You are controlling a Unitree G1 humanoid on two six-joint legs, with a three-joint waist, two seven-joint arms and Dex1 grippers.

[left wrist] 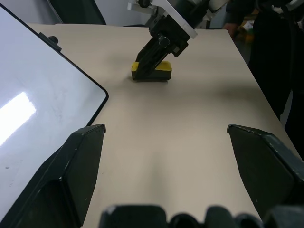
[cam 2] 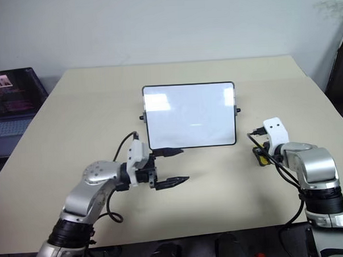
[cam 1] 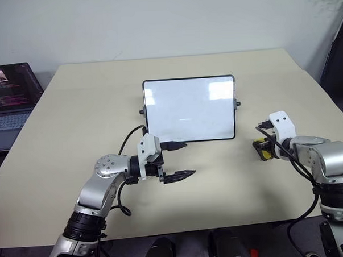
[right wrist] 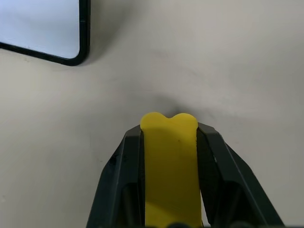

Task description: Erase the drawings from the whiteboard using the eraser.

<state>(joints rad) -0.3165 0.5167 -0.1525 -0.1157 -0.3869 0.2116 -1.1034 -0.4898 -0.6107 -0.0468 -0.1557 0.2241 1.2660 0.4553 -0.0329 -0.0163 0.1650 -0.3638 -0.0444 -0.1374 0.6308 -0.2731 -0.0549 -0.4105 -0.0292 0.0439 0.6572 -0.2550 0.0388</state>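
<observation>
Beige table (cam 1: 180,208) carries one whiteboard (cam 1: 189,109), the landmark here, its glossy face showing glare and no readable writing. One open laptop (cam 1: 9,96) sits well to the whiteboard's left, its screen text too small to read. Just in front of the whiteboard's near left corner, the left gripper (cam 1: 181,160) has its fingers spread wide, holding nothing. Near the whiteboard's right edge, the right gripper (cam 1: 261,148) has its fingers clamped on the one yellow eraser (left wrist: 151,71), which touches the table.
</observation>
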